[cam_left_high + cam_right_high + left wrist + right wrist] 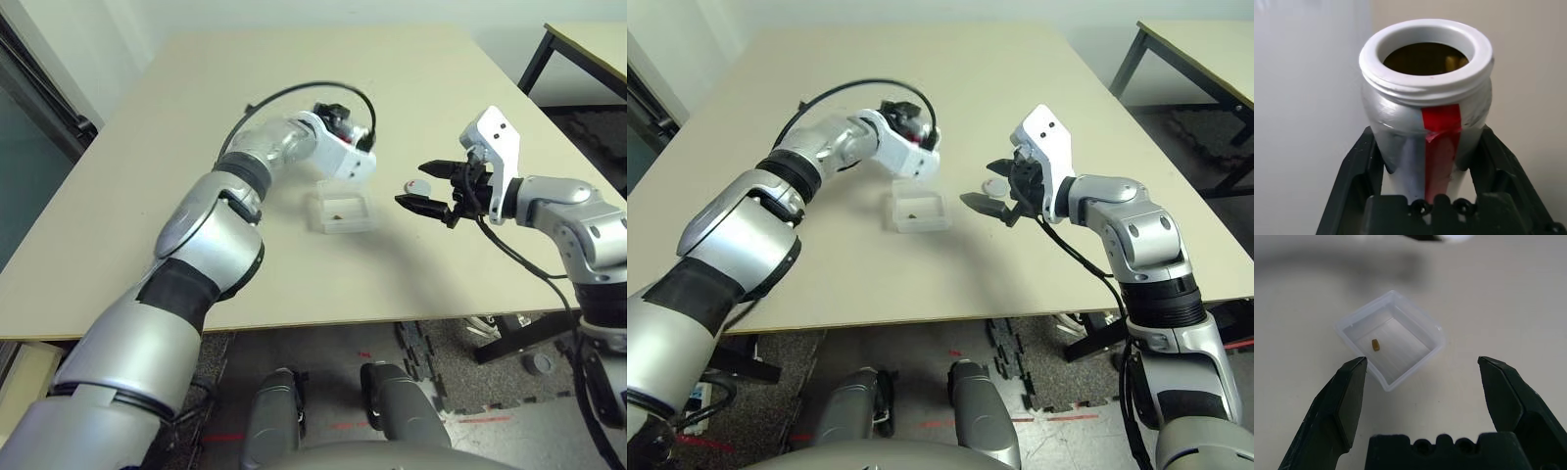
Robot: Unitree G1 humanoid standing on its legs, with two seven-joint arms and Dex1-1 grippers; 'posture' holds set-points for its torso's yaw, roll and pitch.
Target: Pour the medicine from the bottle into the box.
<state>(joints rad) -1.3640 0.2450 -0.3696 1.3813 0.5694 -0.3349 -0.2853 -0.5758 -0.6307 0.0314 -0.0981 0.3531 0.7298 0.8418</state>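
Near the middle of the beige tabletop [147, 196], the small shallow clear plastic box [341, 211] with rounded corners is sitting flat, and one tiny brownish-yellow pill [1375, 344] is lying inside it on the floor of the tray. Just behind the box, the left gripper [1425, 161] is holding the small grey-silver bottle [1425, 117] with the red label stripe, its two black fingers [1354, 171] closed against the bottle's sides. The bottle's white rim is uncapped, and its dark interior is showing in the left wrist view; more yellowish medicine is visible inside. On the right side of the box, the right gripper [419, 188] is hovering above the table with its fingers spread wide and nothing between them. Beside that gripper, a small round white cap [418, 186] is lying on the table, apart from the box.
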